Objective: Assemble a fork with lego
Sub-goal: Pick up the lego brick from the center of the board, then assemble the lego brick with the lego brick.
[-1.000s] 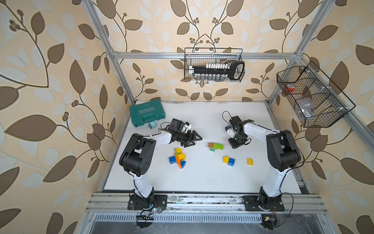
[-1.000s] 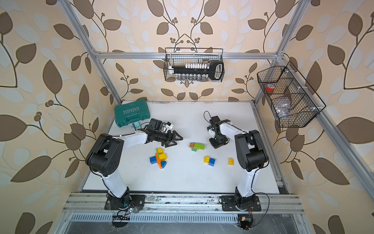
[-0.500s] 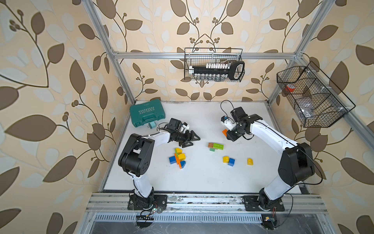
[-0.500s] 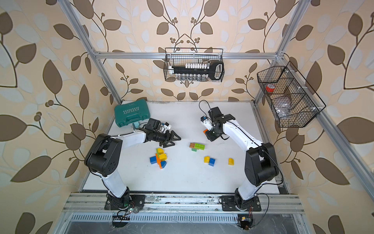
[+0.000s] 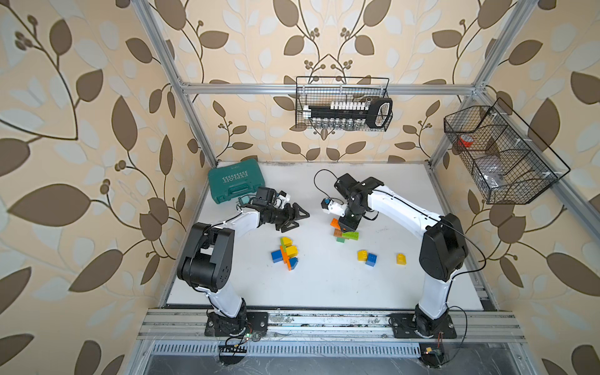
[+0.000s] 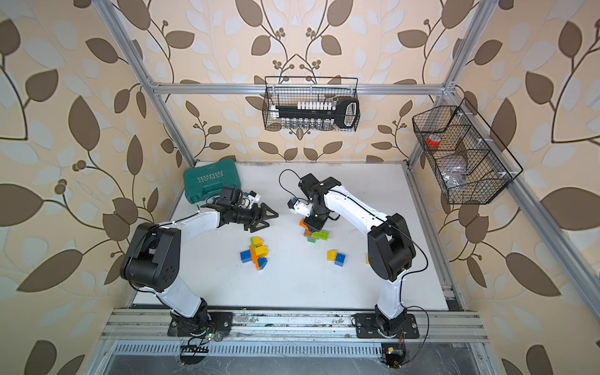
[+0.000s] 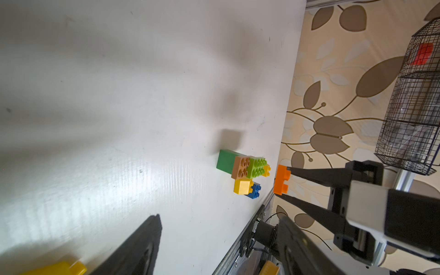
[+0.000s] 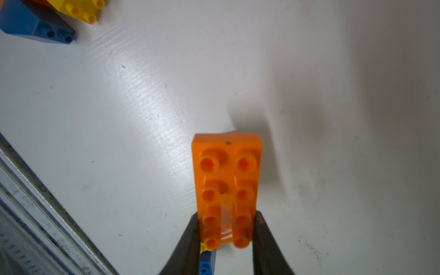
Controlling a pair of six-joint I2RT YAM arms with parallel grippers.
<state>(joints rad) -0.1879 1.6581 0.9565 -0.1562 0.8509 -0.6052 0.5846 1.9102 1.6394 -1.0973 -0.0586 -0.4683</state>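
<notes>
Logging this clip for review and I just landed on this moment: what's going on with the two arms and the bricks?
The right gripper is shut on a long orange brick, holding it well above the white table beside a small stack of brown and green bricks. The left gripper is open and empty, hovering near the teal case. A cluster of yellow, blue and orange bricks lies on the table in front of it.

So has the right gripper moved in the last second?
Yes. The right gripper, shut on the orange brick, has shifted to its left, from beside the green-and-brown bricks to their far edge.
</notes>
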